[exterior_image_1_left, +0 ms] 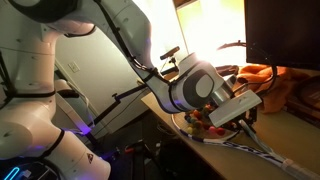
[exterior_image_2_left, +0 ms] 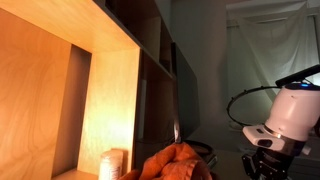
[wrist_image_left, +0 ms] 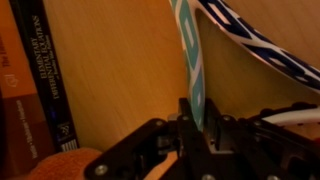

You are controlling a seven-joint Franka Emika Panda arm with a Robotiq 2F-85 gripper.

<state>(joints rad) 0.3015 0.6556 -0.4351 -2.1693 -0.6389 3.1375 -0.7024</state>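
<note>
In the wrist view my gripper (wrist_image_left: 193, 125) is shut on a thin teal and white strip (wrist_image_left: 187, 50) that rises straight up from between the jaws. A curved blue and white patterned band (wrist_image_left: 250, 40) joins it at the top; it looks like a racket's frame. Beneath it is the wooden desk top. In an exterior view the gripper (exterior_image_1_left: 225, 118) hangs low over a desk, just above a racket-like thing (exterior_image_1_left: 248, 145) with strings. In an exterior view the gripper (exterior_image_2_left: 262, 160) is dark and its jaws are hard to make out.
Books lie at the left of the wrist view, with an orange fuzzy thing (wrist_image_left: 65, 165) below them. An orange cloth (exterior_image_1_left: 265, 75) (exterior_image_2_left: 175, 162) lies on the desk. A wooden shelf unit (exterior_image_2_left: 110, 90) and a white bottle (exterior_image_2_left: 112, 163) stand close by.
</note>
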